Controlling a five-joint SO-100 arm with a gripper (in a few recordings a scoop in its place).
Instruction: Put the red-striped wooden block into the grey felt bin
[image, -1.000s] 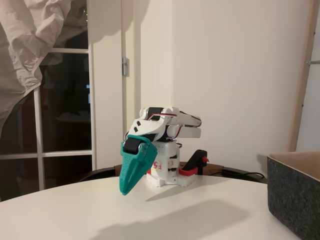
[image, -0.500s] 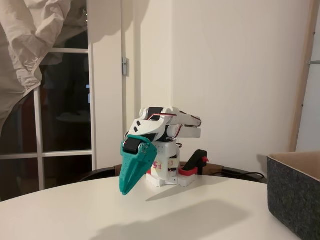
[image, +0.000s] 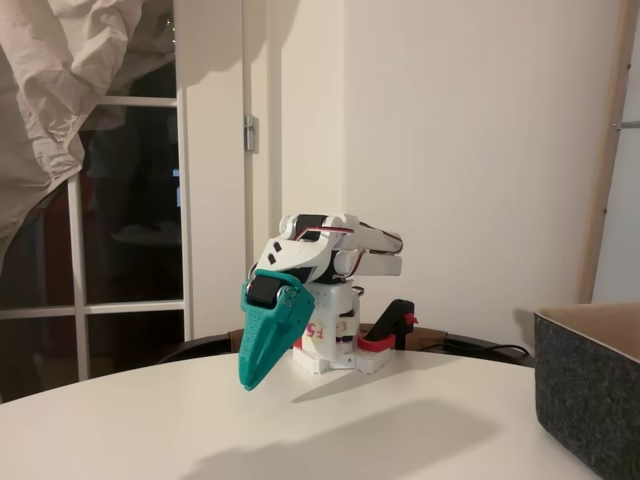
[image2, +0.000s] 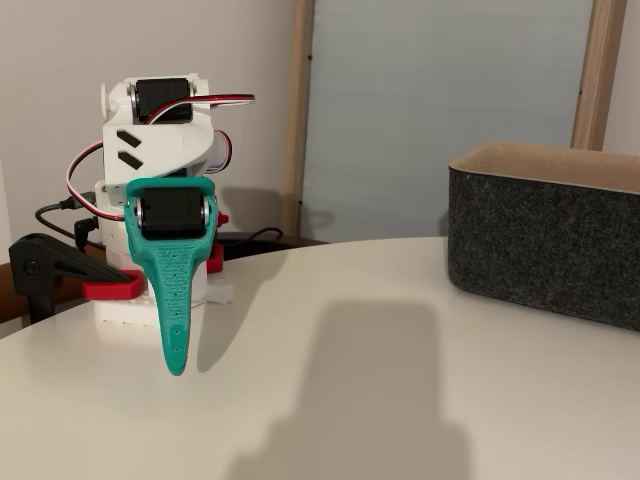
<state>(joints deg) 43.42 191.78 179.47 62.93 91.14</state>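
The arm is folded back over its white base, and its teal gripper points down at the table with the fingers pressed together and nothing between them. The grey felt bin stands on the white table, at the right edge in both fixed views, well away from the gripper. Its tan inside rim shows at the top. The red-striped wooden block is out of view.
The white round table carries the arm's base, clamped with a black and red clamp. A dark cable runs behind the base. A glass door and a hanging cloth lie beyond the table's left side.
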